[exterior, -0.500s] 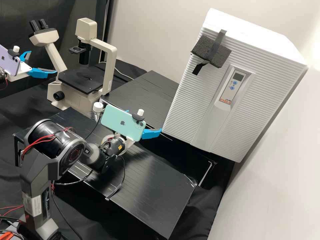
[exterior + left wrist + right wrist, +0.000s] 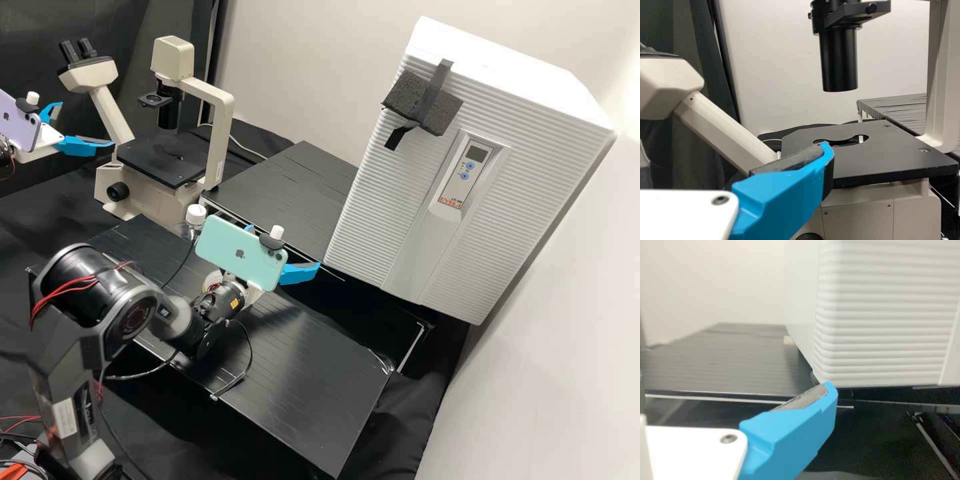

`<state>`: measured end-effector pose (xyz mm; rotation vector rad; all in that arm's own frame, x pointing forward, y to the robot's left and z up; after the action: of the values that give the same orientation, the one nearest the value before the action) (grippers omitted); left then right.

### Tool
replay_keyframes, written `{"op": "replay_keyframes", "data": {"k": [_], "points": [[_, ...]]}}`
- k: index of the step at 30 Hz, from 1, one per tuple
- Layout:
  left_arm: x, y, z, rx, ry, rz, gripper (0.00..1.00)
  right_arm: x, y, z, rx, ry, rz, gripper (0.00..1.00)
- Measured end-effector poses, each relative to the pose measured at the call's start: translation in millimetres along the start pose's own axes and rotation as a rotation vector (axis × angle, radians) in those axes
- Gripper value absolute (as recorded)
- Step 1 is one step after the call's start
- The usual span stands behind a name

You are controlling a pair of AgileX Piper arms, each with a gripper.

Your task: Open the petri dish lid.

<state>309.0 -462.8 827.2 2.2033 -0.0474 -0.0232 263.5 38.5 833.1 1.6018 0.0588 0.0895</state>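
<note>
At the far left in the high view, my left gripper stands open, its blue fingers apart with nothing between them, beside the pale microscope. In the left wrist view one finger of the left gripper shows in front of the black microscope stage. Near the middle of the high view, my right gripper is open behind the green phone, by the lower corner of the white incubator. In the right wrist view a finger of the right gripper lies below the incubator's ribbed corner.
A clear bottle with a white cap stands between the microscope and the right arm's green phone. A raised black shelf runs back beside the incubator. The black bench spreads under the right arm. A foam block is taped on the incubator.
My right arm has drawn back a little to the left and lower in the high view, away from the incubator's corner. The left arm has kept still.
</note>
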Motion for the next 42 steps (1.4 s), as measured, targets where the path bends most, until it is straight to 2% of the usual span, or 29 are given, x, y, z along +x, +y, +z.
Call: {"op": "replay_keyframes", "data": {"k": [4, 7, 9, 22, 26, 32, 37, 42], "points": [[0, 0.0, 0, 0.000, 0.000, 0.000, 1.00, -28, -2, -10, 0.018, 0.103, 0.004, 1.00], [0, 0.0, 0, 0.000, 0.000, 0.000, 1.00, -46, -7, -15, 0.003, 0.168, -0.013, 1.00], [0, 0.0, 0, 0.000, 0.000, 0.000, 1.00, -55, -11, -16, -0.002, 0.185, -0.026, 1.00], [0, 0.0, 0, 0.000, 0.000, 0.000, 1.00, -84, -30, 0, -0.020, 0.110, -0.104, 1.00], [0, 0.0, 0, 0.000, 0.000, 0.000, 1.00, -90, -30, -1, -0.023, 0.115, -0.100, 1.00], [0, 0.0, 0, 0.000, 0.000, 0.000, 1.00, -91, -28, -4, -0.047, 0.130, -0.085, 1.00], [0, 0.0, 0, 0.000, 0.000, 0.000, 1.00, -91, -28, -4, -0.048, 0.130, -0.085, 1.00], [0, 0.0, 0, 0.000, 0.000, 0.000, 1.00, -91, -27, -3, -0.069, 0.120, -0.070, 1.00]]}}
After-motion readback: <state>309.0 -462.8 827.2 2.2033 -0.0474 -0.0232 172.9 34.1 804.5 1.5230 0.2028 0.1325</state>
